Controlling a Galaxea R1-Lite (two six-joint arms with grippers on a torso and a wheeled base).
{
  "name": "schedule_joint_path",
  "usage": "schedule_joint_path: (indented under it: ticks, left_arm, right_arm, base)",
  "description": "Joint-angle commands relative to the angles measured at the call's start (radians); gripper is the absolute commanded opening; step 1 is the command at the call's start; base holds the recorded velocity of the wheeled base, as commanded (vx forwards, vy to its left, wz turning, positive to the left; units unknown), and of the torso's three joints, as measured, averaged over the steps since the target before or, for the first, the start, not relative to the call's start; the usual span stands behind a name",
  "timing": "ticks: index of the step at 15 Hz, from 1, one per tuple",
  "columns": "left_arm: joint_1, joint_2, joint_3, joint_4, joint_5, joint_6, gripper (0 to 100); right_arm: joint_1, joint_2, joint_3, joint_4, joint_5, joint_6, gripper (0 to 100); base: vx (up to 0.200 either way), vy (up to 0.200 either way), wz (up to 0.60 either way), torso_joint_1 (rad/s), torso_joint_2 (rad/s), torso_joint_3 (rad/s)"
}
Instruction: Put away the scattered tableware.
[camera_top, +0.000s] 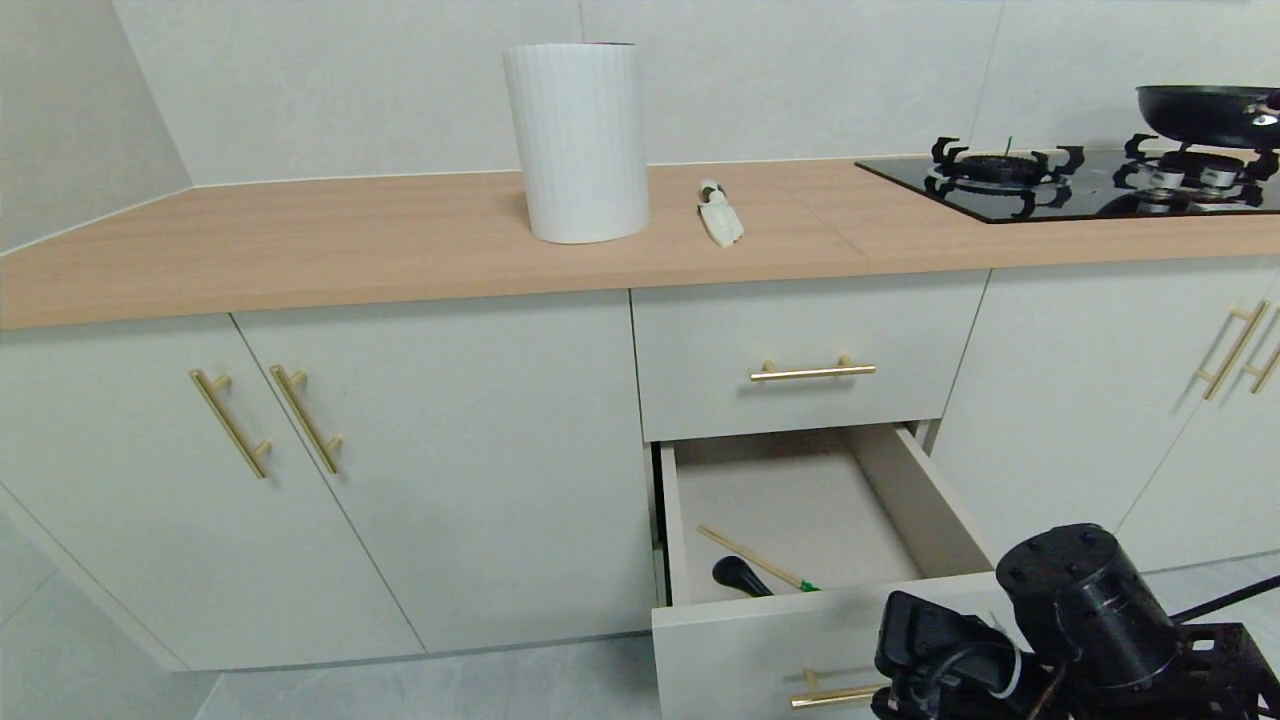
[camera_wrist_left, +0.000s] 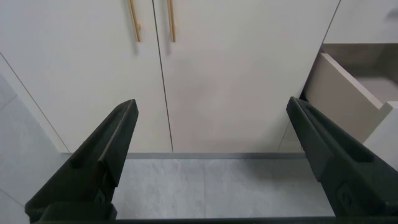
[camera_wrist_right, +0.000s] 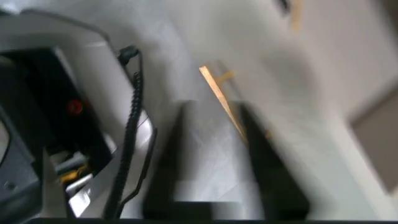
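Wooden bench (camera_top: 300, 250) runs above the open drawer (camera_top: 800, 490). Cabinet doors (camera_top: 440, 460) with gold handles sit on the drawer's left. Black gas hob (camera_top: 1080, 185) is set in the bench, up and to the right of the drawer, and a black pan (camera_top: 1205, 112) sits on its far burner. White ribbed canister (camera_top: 578, 140) stands upright on the bench, up and left of the drawer.

My left gripper (camera_wrist_left: 211, 155) is spread wide with nothing in it. It is low before the cabinet doors (camera_wrist_left: 205, 68), and the drawer's side wall (camera_wrist_left: 348, 93) is just off to one side. My right gripper (camera_wrist_right: 214, 168) is blurred; its fingers (camera_wrist_right: 165, 162) are almost shut with nothing seen between them, and a gold bar handle (camera_wrist_right: 221, 102) lies beyond.

White utensil (camera_top: 720, 215) lies flat on the bench, straight above the drawer and near the canister. A pair of chopsticks (camera_top: 750, 558) lies slanted inside the drawer near its front. A black utensil handle (camera_top: 740, 575) is beside them, also in the drawer.
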Motion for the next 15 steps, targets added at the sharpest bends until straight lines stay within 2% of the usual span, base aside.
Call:
schedule_joint_path:
  ticks: [1, 4, 7, 10, 15]
  left_arm:
    - [0.0, 0.0, 0.0, -0.001, 0.0, 0.0, 100]
    - [0.0, 0.0, 0.0, -0.001, 0.002, 0.0, 100]
    - [0.0, 0.0, 0.0, -0.001, 0.002, 0.0, 100]
    - [0.0, 0.0, 0.0, -0.001, 0.002, 0.0, 100]
    - [0.0, 0.0, 0.0, -0.001, 0.0, 0.0, 100]
  right_arm:
    - [0.0, 0.053, 0.004, -0.005, 0.001, 0.0, 0]
    - [0.0, 0.143, -0.007, -0.083, -0.002, -0.002, 0]
    - [-0.007, 0.171, -0.031, -0.089, -0.007, 0.0, 0]
    - [-0.081, 0.212, -0.068, -0.114, -0.044, -0.002, 0]
    - [-0.113, 0.269, -0.139, -0.123, -0.051, -0.002, 0]
  base:
    - [0.0, 0.0, 0.0, 0.0, 0.0, 0.0]
    - [0.0, 0.0, 0.0, 0.0, 0.0, 0.0]
    - [0.0, 0.0, 0.0, 0.0, 0.0, 0.0]
    - [0.0, 0.0, 0.0, 0.0, 0.0, 0.0]
    - [0.0, 0.0, 0.0, 0.0, 0.0, 0.0]
